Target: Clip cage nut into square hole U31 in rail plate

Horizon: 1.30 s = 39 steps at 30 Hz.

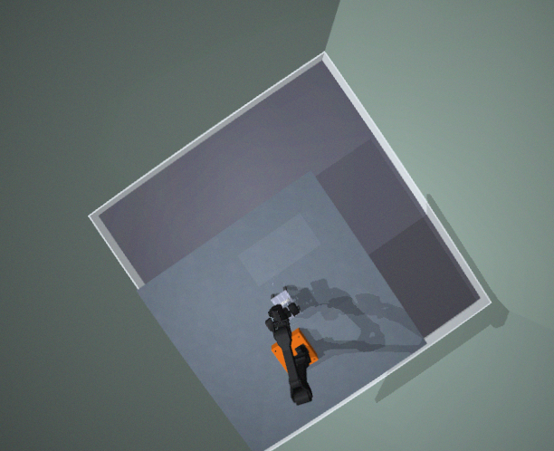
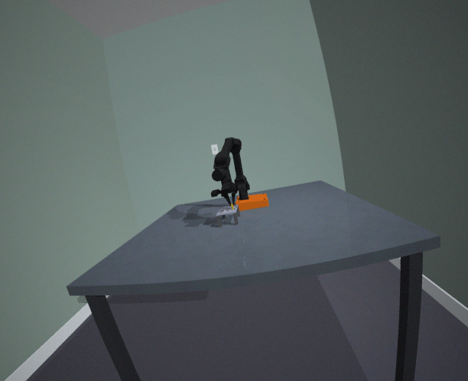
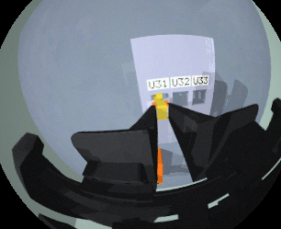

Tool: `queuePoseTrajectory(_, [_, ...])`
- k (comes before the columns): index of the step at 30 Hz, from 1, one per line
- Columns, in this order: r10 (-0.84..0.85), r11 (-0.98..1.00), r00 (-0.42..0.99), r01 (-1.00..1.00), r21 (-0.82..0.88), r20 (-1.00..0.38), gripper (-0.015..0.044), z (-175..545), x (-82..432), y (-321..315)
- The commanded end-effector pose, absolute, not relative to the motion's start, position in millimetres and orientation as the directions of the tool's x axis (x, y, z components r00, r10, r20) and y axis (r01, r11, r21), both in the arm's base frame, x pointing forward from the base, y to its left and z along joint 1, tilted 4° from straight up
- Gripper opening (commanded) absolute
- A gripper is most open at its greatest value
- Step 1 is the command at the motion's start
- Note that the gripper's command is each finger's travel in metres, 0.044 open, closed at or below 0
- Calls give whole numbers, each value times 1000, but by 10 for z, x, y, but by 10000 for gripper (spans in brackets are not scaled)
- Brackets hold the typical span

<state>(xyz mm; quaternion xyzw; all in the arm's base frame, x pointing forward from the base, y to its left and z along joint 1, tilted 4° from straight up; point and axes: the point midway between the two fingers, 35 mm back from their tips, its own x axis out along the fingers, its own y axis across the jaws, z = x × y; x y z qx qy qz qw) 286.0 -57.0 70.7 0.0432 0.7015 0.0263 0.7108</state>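
At the wrist frame's centre, the black parallel-jaw gripper (image 1: 285, 297) (image 2: 232, 205) (image 3: 162, 108) grips the small yellow cage nut (image 2: 232, 206) (image 3: 162, 109) near U31; pickup is done, clipping and release apparently remain.

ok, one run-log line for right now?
gripper: shut on cage nut | nut: at U31 hole in rail plate | seating: cannot tell | release: pending

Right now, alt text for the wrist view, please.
Black gripper fingers pinch a small yellow-and-orange cage nut at the U31 hole of a pale rail plate; whether it has entered is unclear. Holes U32 and U33 sit in a row to the right.
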Motion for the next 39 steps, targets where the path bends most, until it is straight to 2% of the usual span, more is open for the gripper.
queuePoseTrajectory(1, [108,994,13,20,108,-994,36,705,2858,-565])
queuePoseTrajectory(39, [172,985,13,18,172,-985,36,686,2857,-592])
